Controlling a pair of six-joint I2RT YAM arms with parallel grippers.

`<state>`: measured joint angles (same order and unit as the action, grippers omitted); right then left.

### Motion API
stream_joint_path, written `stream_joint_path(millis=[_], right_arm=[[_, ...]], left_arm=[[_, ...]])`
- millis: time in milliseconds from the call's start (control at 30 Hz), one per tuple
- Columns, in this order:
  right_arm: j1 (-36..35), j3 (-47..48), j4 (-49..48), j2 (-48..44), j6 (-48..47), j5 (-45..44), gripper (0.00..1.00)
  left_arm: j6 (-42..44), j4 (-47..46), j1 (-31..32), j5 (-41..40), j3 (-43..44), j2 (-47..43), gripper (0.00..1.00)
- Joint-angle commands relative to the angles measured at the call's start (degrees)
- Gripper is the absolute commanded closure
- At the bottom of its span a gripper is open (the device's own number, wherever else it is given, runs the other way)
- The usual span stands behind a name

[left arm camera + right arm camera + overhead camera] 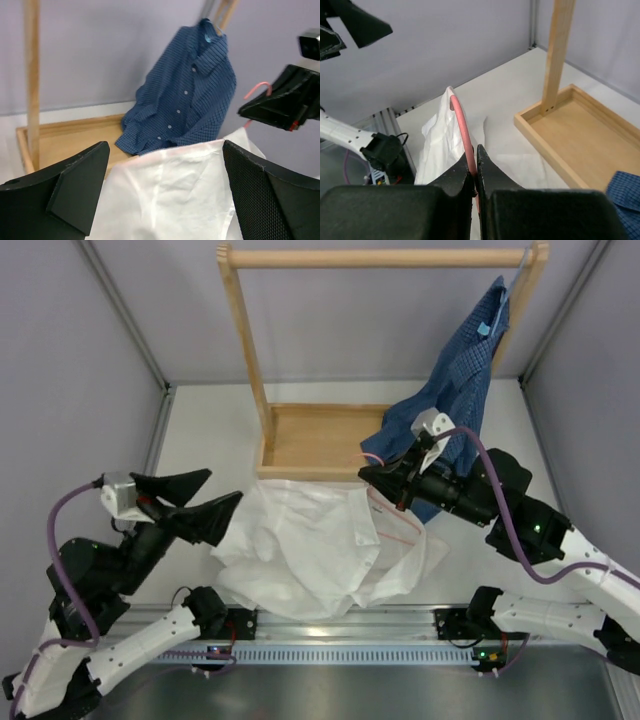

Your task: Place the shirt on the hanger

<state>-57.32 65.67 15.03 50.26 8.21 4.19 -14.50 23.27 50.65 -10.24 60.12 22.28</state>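
Note:
The white shirt [300, 550] hangs in the air from the pink hanger in front of the wooden rack. The pink hanger [392, 518] is partly in its right side, with thin pink wires showing against the fabric. My right gripper [372, 476] is shut on the hanger wire [461, 122], whose far end goes into a raised fold of the shirt [436, 145]. My left gripper [225, 486] is open just above the shirt's left edge. In the left wrist view the shirt [170, 195] spreads between the fingers [65, 195], untouched, and the hanger's hook [258, 90] shows by the right gripper.
The wooden rack's tray [320, 440] stands just behind the shirt, with its post [245, 340] and top rail. The dark blue checked shirt [460, 375] hangs from the rail on the right and trails onto the tray. Grey walls close in both sides.

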Motion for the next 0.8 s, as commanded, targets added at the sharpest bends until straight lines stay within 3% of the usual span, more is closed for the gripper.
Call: stream_joint_path(millis=[0,233,400,567,633,667,700,733,767], right_arm=[[-0.2,6.2,2.9,-1.8,-2.9,-7.9,1.0],[-0.2,11.1,5.7,-1.7,-3.7,-6.7,1.0],[-0.2,12.5,6.5,-2.1,-3.5,-1.9,1.0],[-0.2,12.1,6.7,-1.5,-2.9,-0.1,1.0],[-0.2,11.9,6.6,-1.5,-2.8,0.2,1.0],[-0.2,11.8,6.7,-1.7,-2.8,0.2,1.0],[-0.2,11.6,6.6,-1.8,-2.8,0.1,1.0],[-0.2,11.4,6.6,-2.1,-2.8,-0.1,1.0],[-0.2,11.1,6.6,-2.4,-2.9,-0.8,1.0]], left_arm=[[-8.8,6.0,0.1,-14.6,-6.8,-3.9,0.02],[-14.6,7.1,0.1,-19.6,-16.7,-3.5,0.02],[-9.2,-10.0,0.1,-10.8,-22.8,0.9,0.02],[-7.5,-19.0,0.1,-8.1,-24.0,7.8,0.02],[-6.5,-20.4,0.1,-8.8,-24.3,10.7,0.17],[-6.4,-20.7,0.1,-10.0,-24.5,11.5,0.31],[-6.6,-20.6,0.1,-11.9,-24.6,12.3,0.73],[-8.1,-19.6,0.1,-14.7,-24.5,13.3,0.85],[-8.4,-19.0,0.0,-19.2,-24.4,13.5,0.89]])
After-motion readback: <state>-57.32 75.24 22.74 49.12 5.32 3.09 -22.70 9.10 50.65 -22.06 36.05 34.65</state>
